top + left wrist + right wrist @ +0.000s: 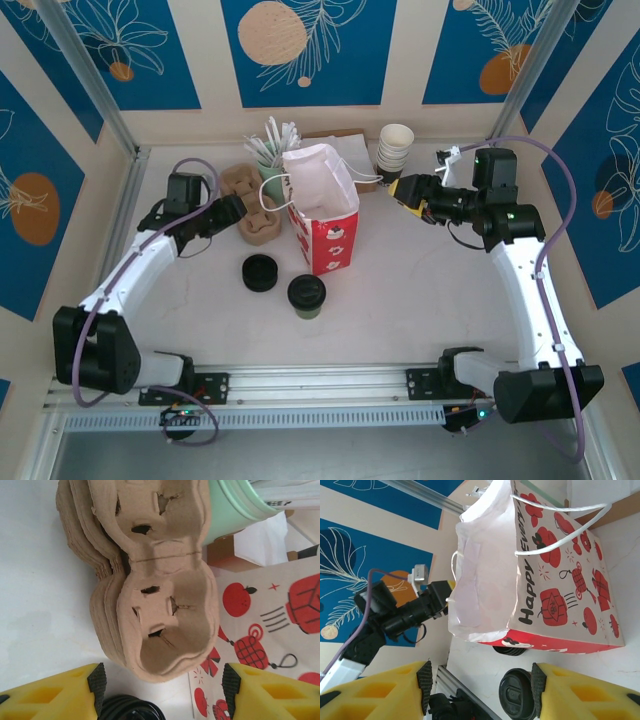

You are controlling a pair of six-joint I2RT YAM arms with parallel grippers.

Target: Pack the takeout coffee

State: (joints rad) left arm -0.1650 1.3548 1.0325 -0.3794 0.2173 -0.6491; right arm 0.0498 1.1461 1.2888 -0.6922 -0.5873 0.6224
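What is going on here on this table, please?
The takeout coffee stands untouched on the near side of the paper bag, not yet packed. The left gripper, open, is at the stack of cardboard cup carriers. The right gripper, also open and empty, faces the bag from the other side.

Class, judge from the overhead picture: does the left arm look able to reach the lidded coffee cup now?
Probably yes. The left gripper is open at the cardboard carriers, and the takeout coffee stands in the open on the table nearer the arm's base; the stack of lids beside it stands apart.
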